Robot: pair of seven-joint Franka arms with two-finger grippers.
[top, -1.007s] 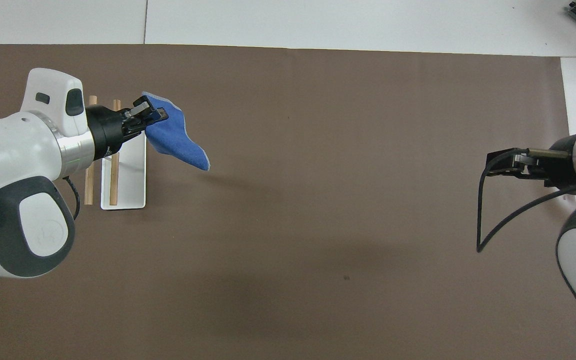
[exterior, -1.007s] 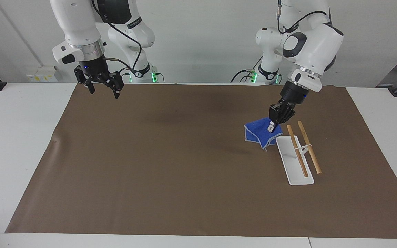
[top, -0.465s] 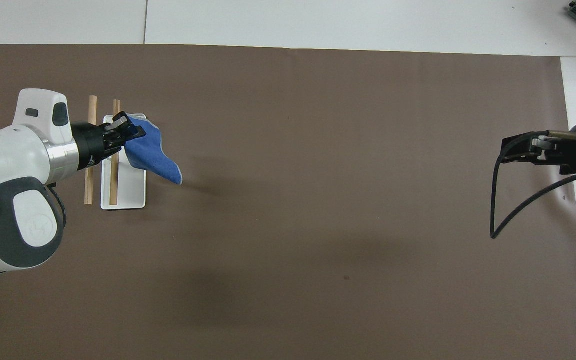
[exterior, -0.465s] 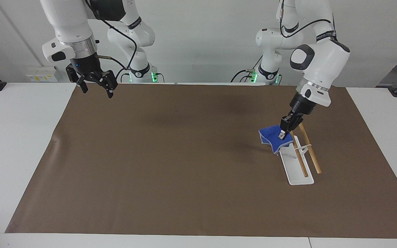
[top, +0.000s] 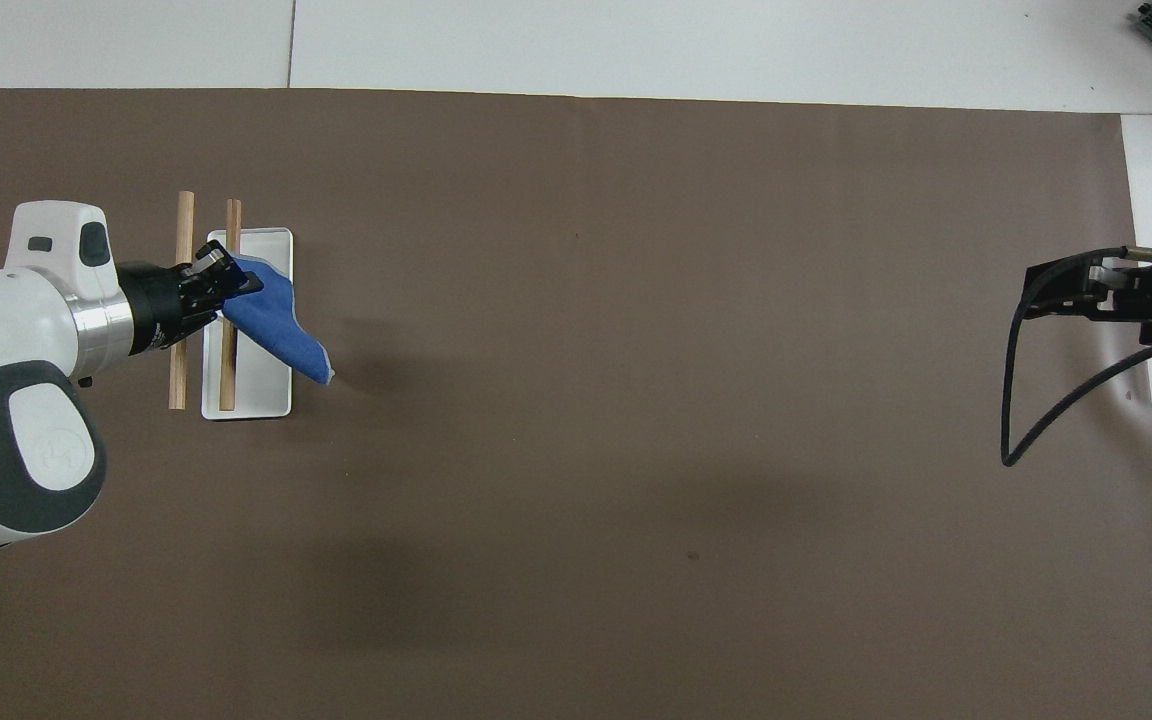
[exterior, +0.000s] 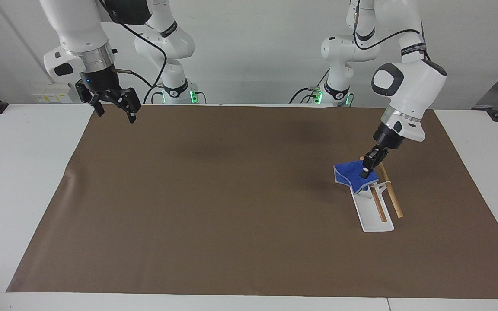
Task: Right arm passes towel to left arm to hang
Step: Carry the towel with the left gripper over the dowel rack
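Towel (exterior: 353,176), facing view: the blue cloth is held pinched in the closed jaws of the left gripper (exterior: 366,170), which is tilted down over the end of the rack (exterior: 372,207) nearer the robots. The cloth is gripped at its upper edge, and its bulk is spread from the jaws toward the right arm's end of the counter (exterior: 231,207), with a corner drooping onto or just above the white base; contact cannot be told. Two wooden rails (exterior: 391,196) are carried on the base, and their long axis runs away from the robots, so draping is judged to require the cloth to be carried across that axis. The right gripper (exterior: 110,101) is held raised over the mat's corner at its own end, jaws apart and empty, well apart from the towel; this arm waits.

Overhead view: the left gripper (top: 221,290) is shown over the rails (top: 230,300), with the towel (top: 276,325) trailing from it across the white base (top: 271,385) to a point over the brown mat. Open mat is left all around the rack. The right gripper (top: 1086,290) is seen at the mat's edge, toward the right arm's end.
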